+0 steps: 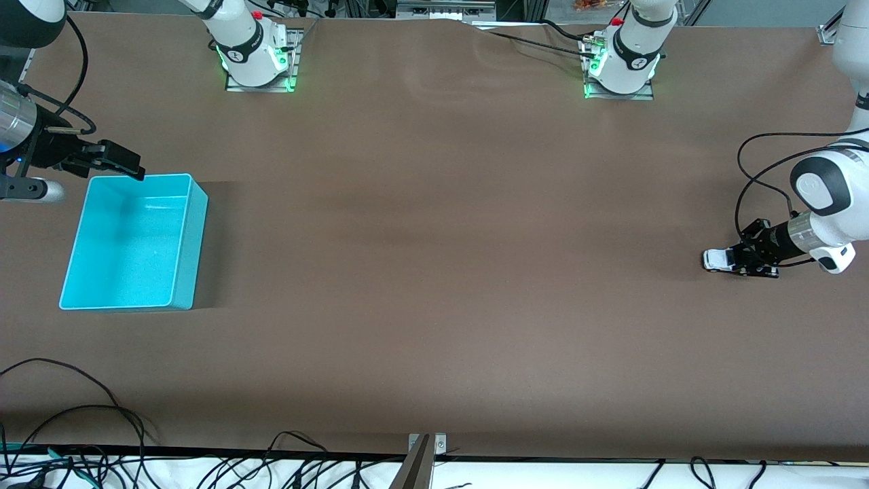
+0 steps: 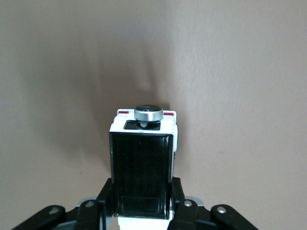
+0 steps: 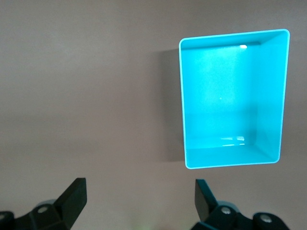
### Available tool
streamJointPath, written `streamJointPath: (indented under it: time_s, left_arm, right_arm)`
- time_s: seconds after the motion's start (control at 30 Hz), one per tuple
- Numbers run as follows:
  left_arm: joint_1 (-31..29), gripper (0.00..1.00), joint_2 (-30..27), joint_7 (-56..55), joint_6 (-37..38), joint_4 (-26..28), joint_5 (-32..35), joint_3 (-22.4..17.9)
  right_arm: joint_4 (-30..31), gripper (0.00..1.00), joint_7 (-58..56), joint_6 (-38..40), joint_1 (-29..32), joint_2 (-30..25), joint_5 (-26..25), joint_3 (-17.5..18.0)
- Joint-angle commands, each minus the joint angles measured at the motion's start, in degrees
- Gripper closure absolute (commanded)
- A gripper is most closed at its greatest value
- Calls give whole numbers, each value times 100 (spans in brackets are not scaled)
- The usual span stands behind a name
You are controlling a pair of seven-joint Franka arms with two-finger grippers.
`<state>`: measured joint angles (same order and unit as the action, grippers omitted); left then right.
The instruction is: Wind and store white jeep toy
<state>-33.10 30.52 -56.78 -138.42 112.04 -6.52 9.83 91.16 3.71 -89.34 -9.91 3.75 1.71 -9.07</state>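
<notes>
The white jeep toy (image 1: pixel 714 259), with a white body and black roof, is low at the tabletop near the left arm's end of the table. My left gripper (image 1: pixel 734 262) is shut on its sides. In the left wrist view the white jeep toy (image 2: pixel 143 158) points away between the left gripper (image 2: pixel 143 197) fingers, with a silver disc (image 2: pixel 148 113) on its end. The cyan bin (image 1: pixel 195 239) stands empty toward the right arm's end. My right gripper (image 1: pixel 123 163) hangs open and empty over the table by the bin's rim. The right wrist view has the right gripper (image 3: pixel 139 194) and the bin (image 3: pixel 183 96).
Black cables (image 1: pixel 81 421) lie along the table edge nearest the front camera. Both arm bases (image 1: pixel 256 54) stand at the edge farthest from that camera. A cable (image 1: pixel 760 176) loops from the left arm above the toy. Brown tabletop (image 1: pixel 434 258) spreads between bin and toy.
</notes>
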Motion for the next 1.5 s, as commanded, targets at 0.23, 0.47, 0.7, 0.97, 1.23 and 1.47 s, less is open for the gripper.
streamJointPath:
  time_s: [0.23, 0.47, 0.7, 0.97, 1.23, 1.47]
  left_arm:
    - [-65, 20, 437, 308, 43, -112, 283, -272]
    - [-74, 0, 174, 273, 455, -261, 283, -272]
    - [-74, 0, -99, 237, 1493, -665, 266, -272]
    - [-65, 0, -406, 246, 1810, -718, 274, -245]
    - [-12, 0, -749, 316, 2214, -736, 283, -70]
    - [-4, 0, -1092, 316, 2643, -876, 283, 343]
  right_arm:
    - [78, 0, -55, 31, 7, -103, 110, 1]
    - [78, 0, -55, 31, 7, -103, 110, 1]
    - [78, 0, -55, 31, 7, -103, 110, 1]
    - [78, 0, -55, 31, 7, -103, 110, 1]
    - [78, 0, -55, 31, 7, -103, 110, 1]
    - [78, 0, -55, 31, 7, -103, 110, 1]
